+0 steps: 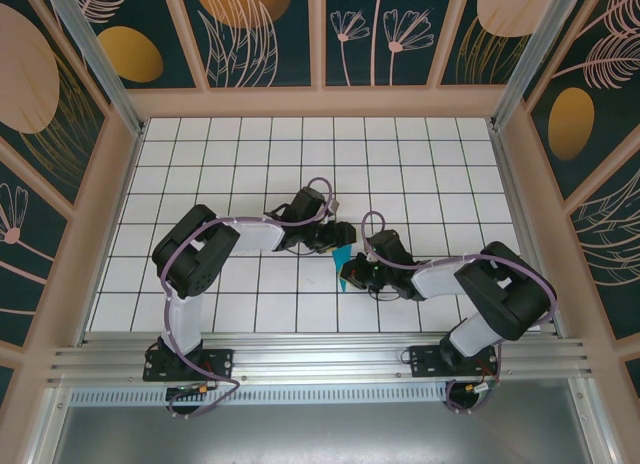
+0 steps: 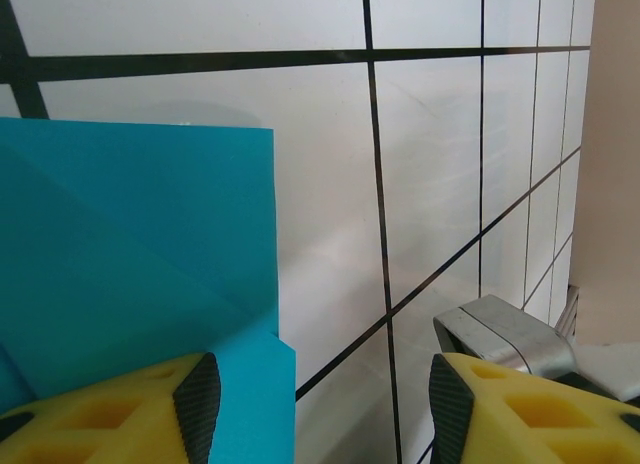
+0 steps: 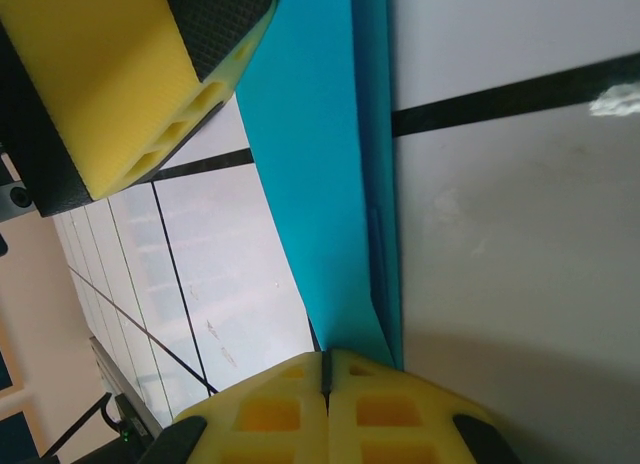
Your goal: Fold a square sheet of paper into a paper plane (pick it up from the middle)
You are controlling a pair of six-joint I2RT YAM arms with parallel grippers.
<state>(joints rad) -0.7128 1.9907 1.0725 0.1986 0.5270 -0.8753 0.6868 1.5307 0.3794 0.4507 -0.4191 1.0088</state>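
Observation:
The square sheet of paper [image 1: 342,256] is folded into a narrow creased teal shape at the table's middle, between the two grippers. My right gripper [image 1: 353,276] is shut on its near end; in the right wrist view the teal strip [image 3: 320,164] runs up out of the closed yellow fingers [image 3: 400,409]. My left gripper [image 1: 328,240] stands open at the paper's far end. In the left wrist view the layered teal paper [image 2: 130,244] lies by the left finger [image 2: 150,409], and the gap between the jaws holds bare tile.
The white gridded table [image 1: 250,154] has walls at the back and sides. A yellow finger of the left gripper [image 3: 120,74] sits close over the paper in the right wrist view. A grey metal part [image 2: 505,329] shows near the left gripper's right finger.

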